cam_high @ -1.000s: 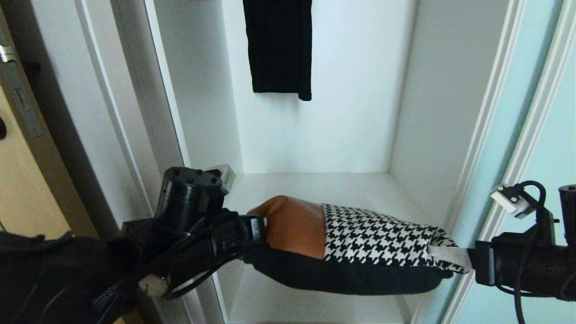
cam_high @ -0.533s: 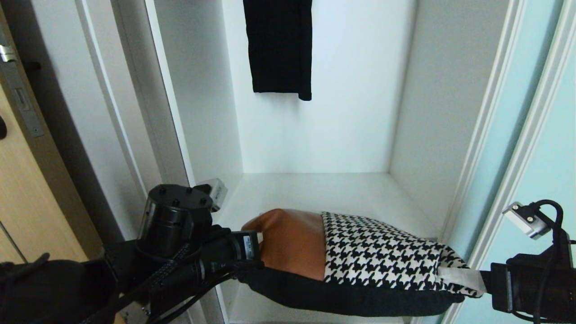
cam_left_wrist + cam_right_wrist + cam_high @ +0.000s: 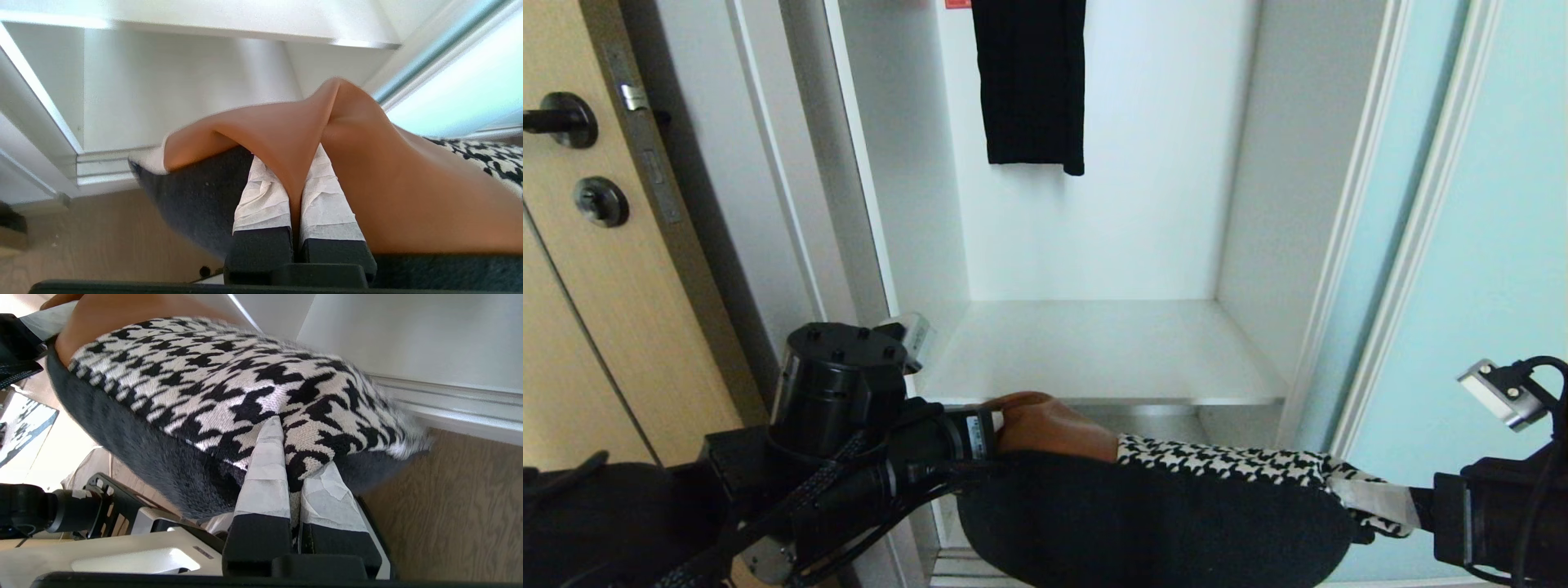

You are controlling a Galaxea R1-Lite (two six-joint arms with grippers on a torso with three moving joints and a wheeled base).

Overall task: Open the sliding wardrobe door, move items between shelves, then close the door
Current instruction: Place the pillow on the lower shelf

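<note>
The open wardrobe bay holds a white shelf (image 3: 1094,351) with nothing lying on it, and a black garment (image 3: 1033,82) hangs from above against the back wall. The patchwork pillow (image 3: 1160,523) is outside the bay, in front of the shelf's front edge and lower than it, carried in the air between the 2 arms. The sliding wardrobe door (image 3: 1486,245) stands pushed to the right of the opening; a wooden door (image 3: 572,286) with dark knobs stands to the left.

The left gripper (image 3: 296,204) has its 2 taped fingers (image 3: 261,200) pressed almost together, pinching a fold of the pillow's tan-brown corner. The right gripper (image 3: 292,498) is likewise nearly closed, its taped fingers (image 3: 265,473) clamping the houndstooth end where it meets the charcoal fabric. In the head view the right one (image 3: 1409,506) grips at the pillow's right end and the left one (image 3: 992,433) at its tan end.

The head view shows mostly the pillow's charcoal side with only a strip of houndstooth. The right wrist view shows the houndstooth panel broadly, plus wood-grain floor (image 3: 461,506) and the bay's bottom rail (image 3: 449,404). The left wrist view shows the pinched tan fold, the lower compartment beneath the shelf and the floor in front of it.
</note>
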